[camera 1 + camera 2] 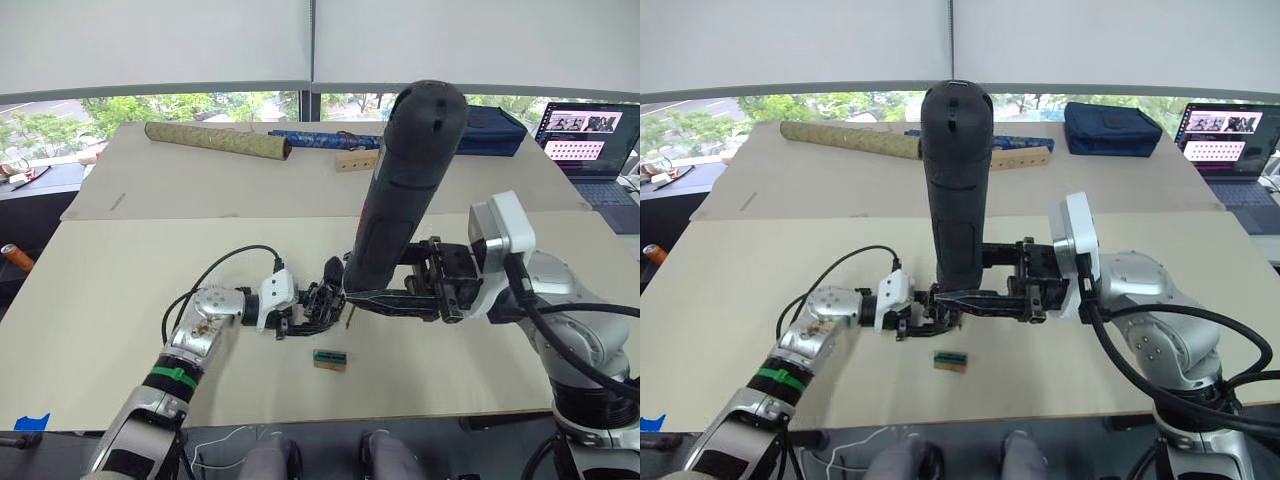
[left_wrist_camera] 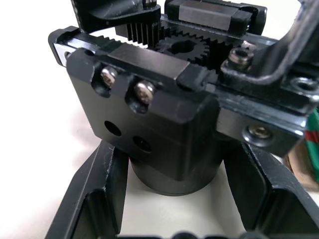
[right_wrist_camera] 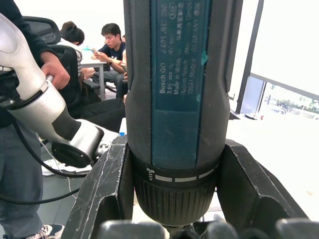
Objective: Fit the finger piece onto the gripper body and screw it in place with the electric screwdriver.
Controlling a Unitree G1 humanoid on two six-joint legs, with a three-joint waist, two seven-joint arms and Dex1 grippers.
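My left gripper point(image 1: 318, 304) is shut on the gripper body point(image 1: 322, 297), a small black mechanism held just above the tan table point(image 1: 120, 300) at centre. In the left wrist view the gripper body point(image 2: 149, 114) sits between my two fingers point(image 2: 94, 199), showing its screws and toothed gear. My right gripper point(image 1: 365, 291) is shut on the lower end of the electric screwdriver point(image 1: 410, 170). The tool stands nearly upright, its thin bit point(image 1: 348, 320) pointing down right beside the gripper body. In the right wrist view the screwdriver point(image 3: 174, 99) is clamped between my fingers point(image 3: 107, 189). The finger piece is hidden.
A small green-and-tan block point(image 1: 330, 359) lies on the table just in front of the grippers. At the back lie an olive rolled tube point(image 1: 215, 140), a blue roll point(image 1: 320, 138), a wooden block point(image 1: 357, 160) and a dark blue bag point(image 1: 490, 130). A laptop point(image 1: 590, 135) is at far right.
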